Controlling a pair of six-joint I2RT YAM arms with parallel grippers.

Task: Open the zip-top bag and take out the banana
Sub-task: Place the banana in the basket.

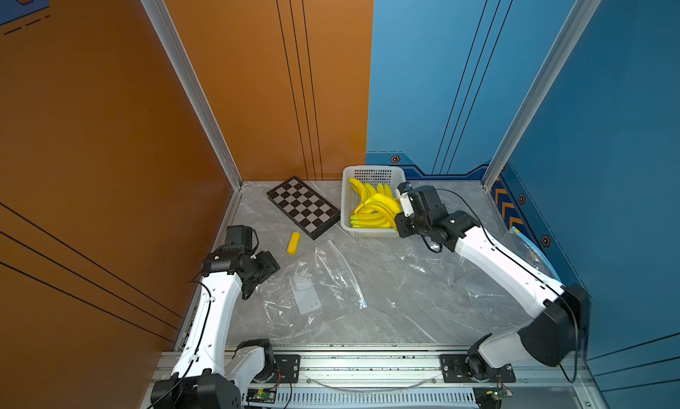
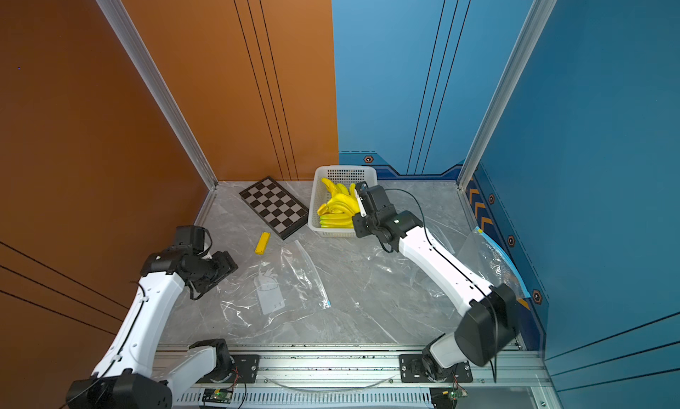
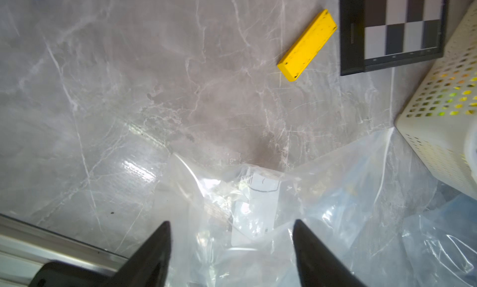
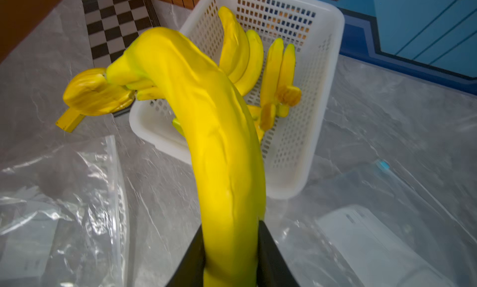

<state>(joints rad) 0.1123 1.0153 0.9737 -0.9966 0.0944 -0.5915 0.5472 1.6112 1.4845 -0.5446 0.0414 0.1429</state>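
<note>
Yellow banana (image 4: 227, 156), white basket (image 4: 309, 123), black-and-white checkered board (image 1: 303, 206)

High stereo pair over whole table (image 1: 404, 326); close wrist views, basket (image 3: 436, 128) common.

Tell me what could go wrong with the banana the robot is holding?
The right gripper pinches the banana only near one end, so it might slip or swing. The white basket is already piled with bananas, so this one might slide off over the rim.
</note>
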